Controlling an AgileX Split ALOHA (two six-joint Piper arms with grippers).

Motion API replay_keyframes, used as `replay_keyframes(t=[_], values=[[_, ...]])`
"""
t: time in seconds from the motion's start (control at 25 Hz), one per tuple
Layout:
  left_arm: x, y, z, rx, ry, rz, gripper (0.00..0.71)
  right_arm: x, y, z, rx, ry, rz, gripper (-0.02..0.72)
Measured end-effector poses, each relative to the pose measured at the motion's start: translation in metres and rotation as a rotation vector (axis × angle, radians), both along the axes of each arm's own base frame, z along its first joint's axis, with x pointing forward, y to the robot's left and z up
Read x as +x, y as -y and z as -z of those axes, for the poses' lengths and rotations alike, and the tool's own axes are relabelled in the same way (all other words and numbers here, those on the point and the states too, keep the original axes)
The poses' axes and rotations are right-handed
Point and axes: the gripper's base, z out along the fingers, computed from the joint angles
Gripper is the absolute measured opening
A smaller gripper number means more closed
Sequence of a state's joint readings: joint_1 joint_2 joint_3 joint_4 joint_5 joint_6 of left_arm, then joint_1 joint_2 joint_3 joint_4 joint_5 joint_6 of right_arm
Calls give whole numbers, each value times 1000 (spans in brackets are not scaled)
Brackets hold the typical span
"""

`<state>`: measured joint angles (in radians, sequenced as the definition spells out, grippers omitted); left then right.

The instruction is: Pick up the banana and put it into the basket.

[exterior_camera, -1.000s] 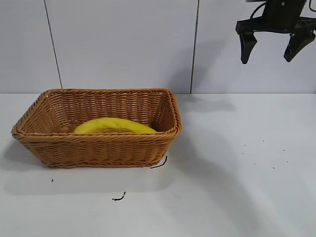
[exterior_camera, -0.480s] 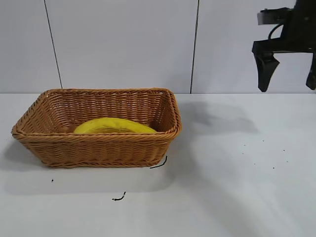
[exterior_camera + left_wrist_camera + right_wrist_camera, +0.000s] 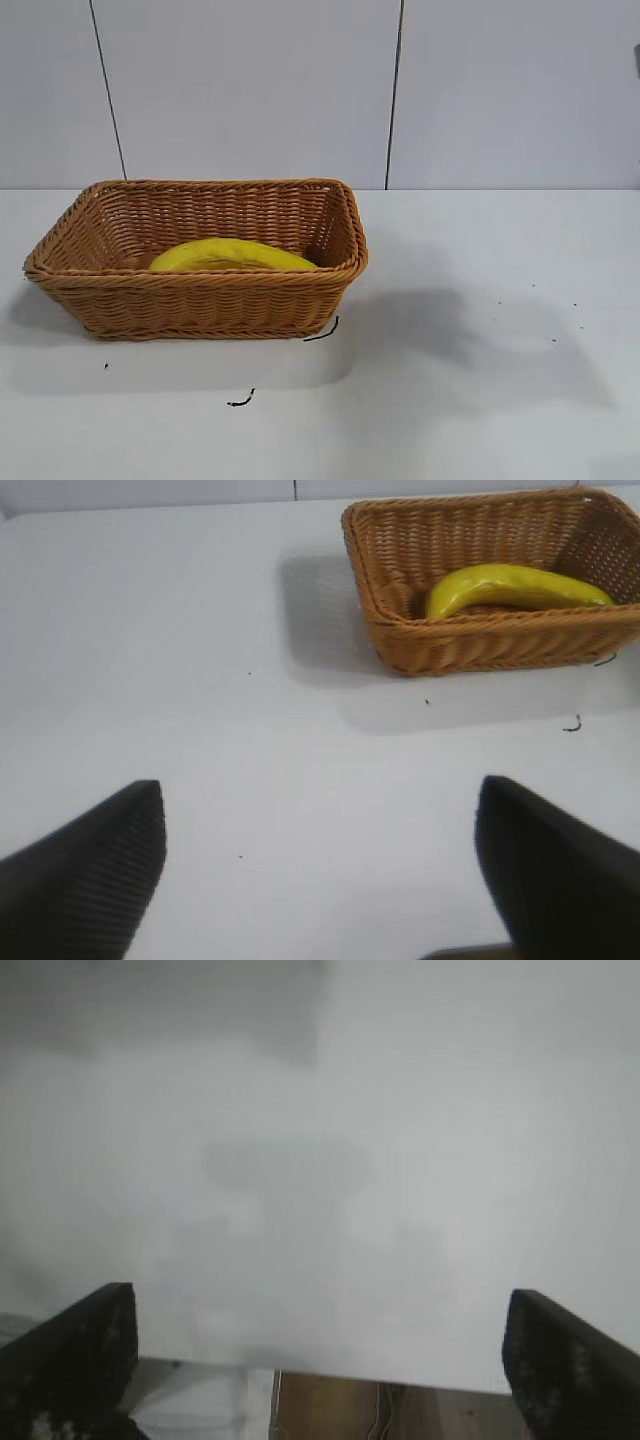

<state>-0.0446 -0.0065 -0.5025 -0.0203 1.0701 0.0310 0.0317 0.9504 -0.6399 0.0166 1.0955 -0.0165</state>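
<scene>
Left wrist view: banana (image 3: pixel 515 586) lies inside the wicker basket (image 3: pixel 470 645), well ahead of my wide-spread left gripper (image 3: pixel 320 865). Right gripper (image 3: pixel 320 1360) wide, empty. I judge placement complete; park both clear.

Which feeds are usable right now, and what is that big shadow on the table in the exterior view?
Exterior view: sharp, evenly lit; the soft shadow right of the basket has no visible source. Left wrist view: clear, banana inside the basket, left gripper open. Right wrist view: hazy, bare table only, right gripper open.
</scene>
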Motion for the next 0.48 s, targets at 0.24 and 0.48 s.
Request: replay_keyframes(t=[0.24, 0.48], values=[[0, 0, 0, 0, 0, 0, 635, -58, 2, -5, 8, 304, -5, 678], [0, 0, 0, 0, 0, 0, 635, -101, 3, -23, 18, 616, -5, 678]])
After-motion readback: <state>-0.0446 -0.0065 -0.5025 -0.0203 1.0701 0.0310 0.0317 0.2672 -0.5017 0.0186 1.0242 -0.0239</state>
